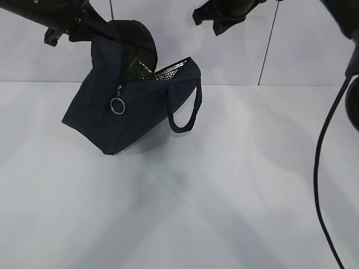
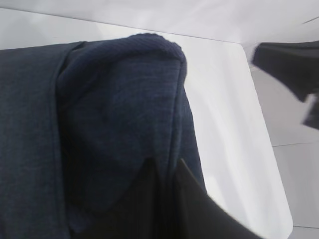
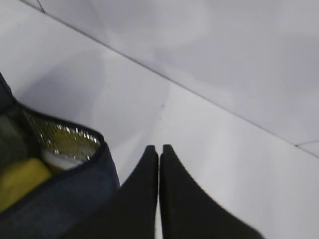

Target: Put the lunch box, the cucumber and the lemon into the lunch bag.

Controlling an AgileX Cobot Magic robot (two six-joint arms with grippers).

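Note:
The navy lunch bag (image 1: 132, 115) hangs tilted, one corner on the table, with its mouth open and its silver lining showing. My left gripper (image 1: 101, 29) is shut on the bag's upper fabric (image 2: 119, 99), with the cloth pinched between the fingers (image 2: 192, 191). Inside the mouth lies the yellow lemon (image 3: 19, 181), and a dark green shape there is the cucumber (image 1: 137, 70). A pale edge (image 3: 62, 160) beside the lemon may be the lunch box; I cannot tell. My right gripper (image 3: 159, 148) is shut and empty, raised to the right of the bag's mouth (image 1: 224, 19).
The bag's ring pull (image 1: 118, 106) and one loop handle (image 1: 185, 115) hang on the side facing the exterior camera. A black cable (image 1: 322, 168) runs down the right side. The white table (image 1: 224, 196) ends at the back wall.

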